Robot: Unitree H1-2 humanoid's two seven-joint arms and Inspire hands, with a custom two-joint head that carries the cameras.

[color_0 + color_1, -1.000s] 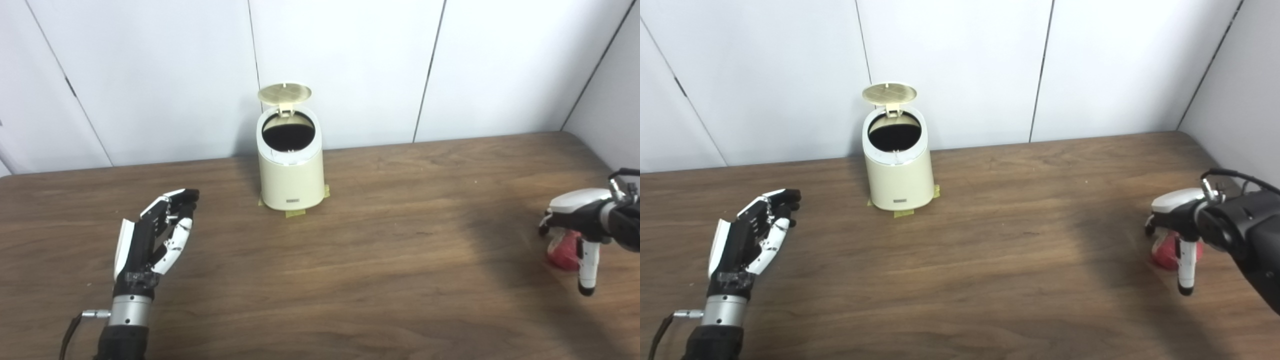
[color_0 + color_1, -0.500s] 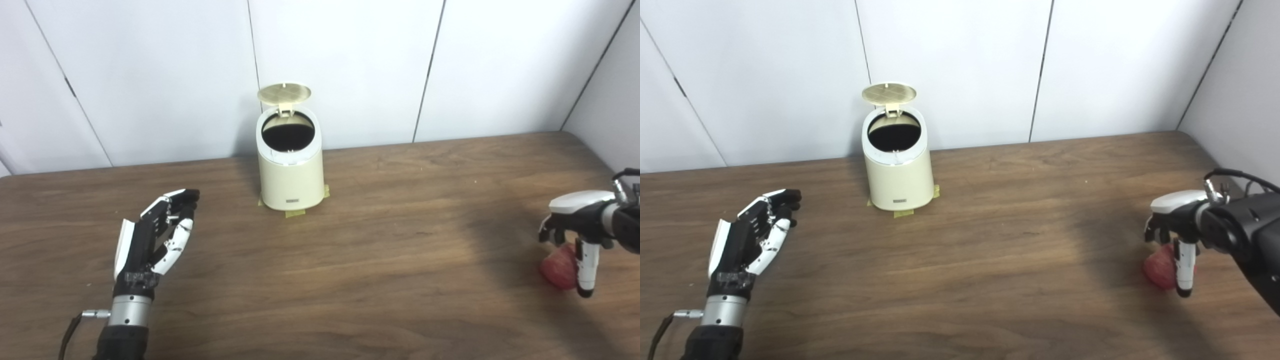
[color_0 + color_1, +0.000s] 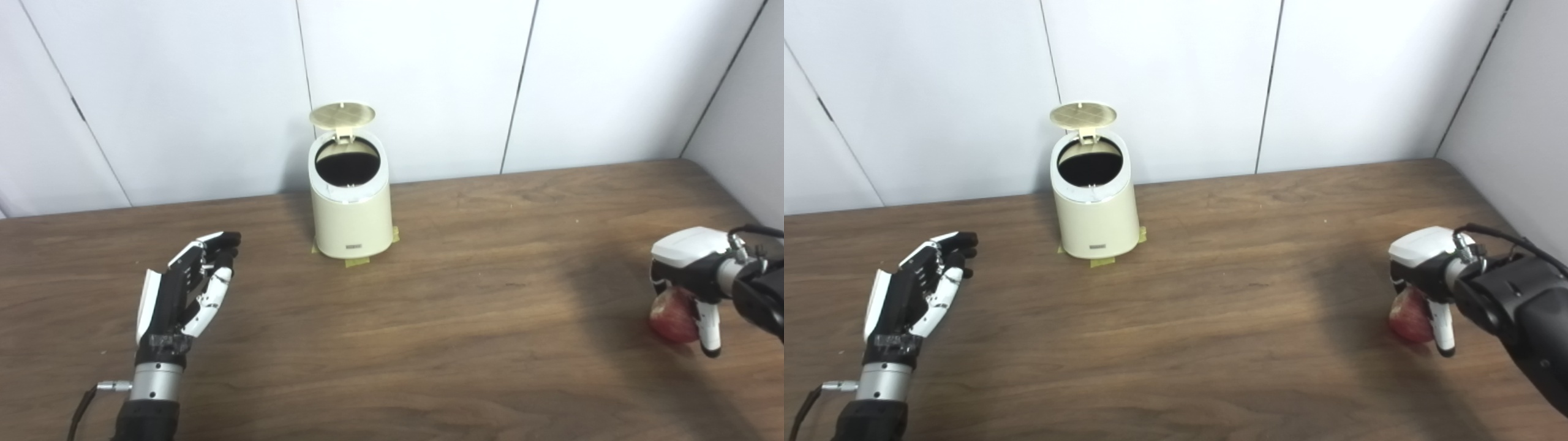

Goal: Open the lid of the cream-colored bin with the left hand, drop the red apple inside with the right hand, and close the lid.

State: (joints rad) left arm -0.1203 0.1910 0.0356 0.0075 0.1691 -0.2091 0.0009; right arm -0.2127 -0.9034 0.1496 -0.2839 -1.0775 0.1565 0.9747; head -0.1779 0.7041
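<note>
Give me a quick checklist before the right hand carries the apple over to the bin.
1. Lid up, standing behind the opening: ok.
2. Bin upright on the table, mouth unobstructed: ok.
3. Right hand closed around the apple: fingers wrap over it, ok; firmness of hold cannot tell.
4. Apple off the table: cannot tell.
5. Left hand partly closed, holding nothing, off to the bin's left and out of the path: ok.
6. Tabletop between apple and bin free of objects: ok.
</note>
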